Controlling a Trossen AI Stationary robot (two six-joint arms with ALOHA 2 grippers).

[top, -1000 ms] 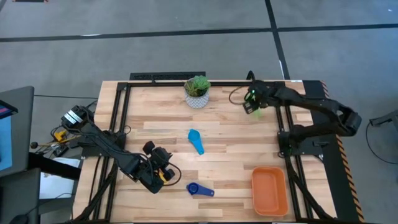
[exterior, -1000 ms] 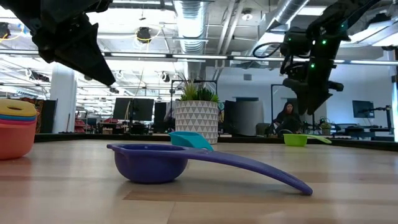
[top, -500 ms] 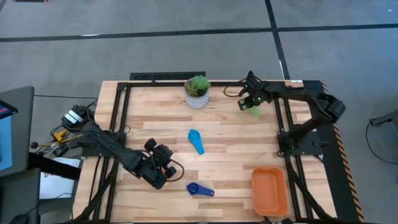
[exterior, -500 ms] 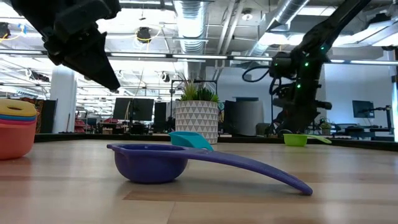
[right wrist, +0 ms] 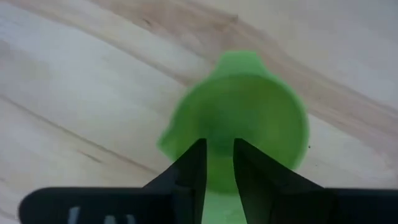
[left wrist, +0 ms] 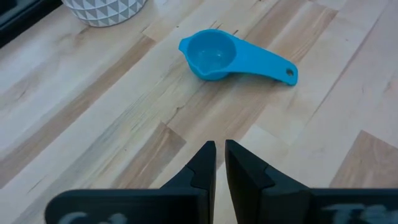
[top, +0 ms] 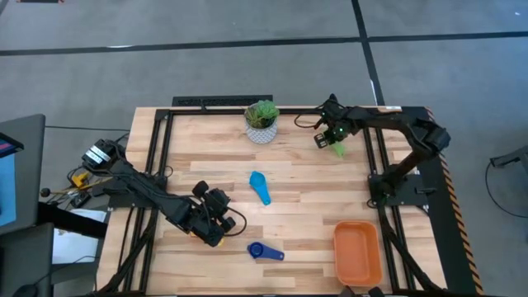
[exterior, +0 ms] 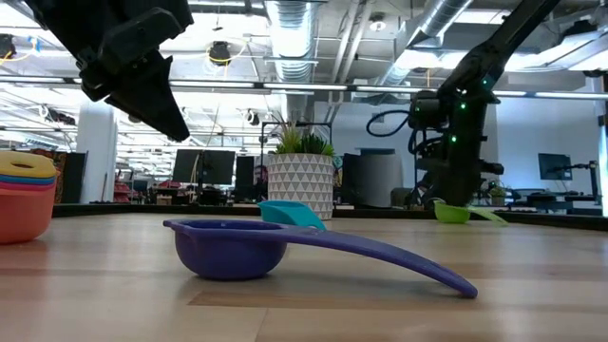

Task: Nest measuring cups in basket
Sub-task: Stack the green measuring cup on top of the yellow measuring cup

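Note:
A green measuring cup (right wrist: 239, 106) sits upright on the table at the far right, and my right gripper (right wrist: 217, 152) has come down over it, its fingers close together on it. A light blue cup (left wrist: 214, 55) lies mid-table with its handle on the wood. A dark blue cup (top: 264, 252) lies near the front edge. The orange basket (top: 357, 252) stands at the near right. In the low view a stack of cups (exterior: 24, 195) with a yellow one on top shows at the left. My left gripper (left wrist: 219, 149) hangs shut above bare wood, short of the light blue cup. My right gripper comes at the green cup (top: 339, 149) steeply from above. Its two fingers (right wrist: 196, 168) stand on either side of the strip of green (right wrist: 220, 202) at the bowl's near rim. The fingers hide the spot where they meet it. The cup stays upright on the table.
A white patterned pot with a green plant (top: 261, 122) stands at the far middle edge. Black frame rails run along the table's left, right and far sides. Bare wood lies between the light blue cup and the basket.
My right gripper has come down and a little toward the table's left, onto the green cup, tipping to point more steeply down. The green cup has stayed where it was.

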